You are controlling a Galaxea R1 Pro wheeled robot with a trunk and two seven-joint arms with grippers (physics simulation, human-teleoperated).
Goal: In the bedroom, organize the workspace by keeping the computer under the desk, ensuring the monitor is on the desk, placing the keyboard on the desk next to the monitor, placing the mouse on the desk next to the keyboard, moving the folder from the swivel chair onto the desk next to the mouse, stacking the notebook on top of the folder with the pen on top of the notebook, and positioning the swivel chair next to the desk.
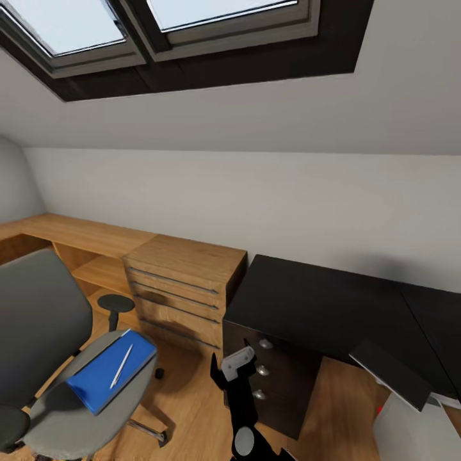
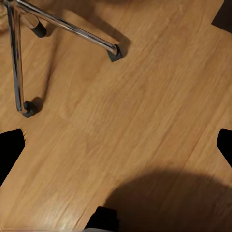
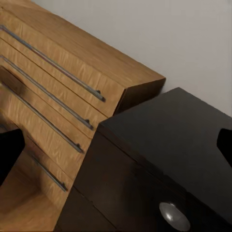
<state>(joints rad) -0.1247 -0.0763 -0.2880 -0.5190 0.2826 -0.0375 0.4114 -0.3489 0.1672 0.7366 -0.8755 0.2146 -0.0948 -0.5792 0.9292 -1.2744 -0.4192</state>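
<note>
Right claw (image 1: pixel 232 374) hangs empty with fingers spread, just in front of the desk (image 1: pixel 320 307) drawer unit; left claw also spread, empty, over bare floor by the swivel chair (image 1: pixel 57 358) base. Folder (image 1: pixel 112 371) with pen (image 1: pixel 121 366) on top sits on the seat, left of the right claw and near it. Risks: reaching across could nudge the castered chair away; tilting the folder likely rolls the pen off.

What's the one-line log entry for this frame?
phase: approach | folder on swivel chair seat, pen on folder | desk top bare near drawers | right gripper raised toward desk, holding nothing
</note>
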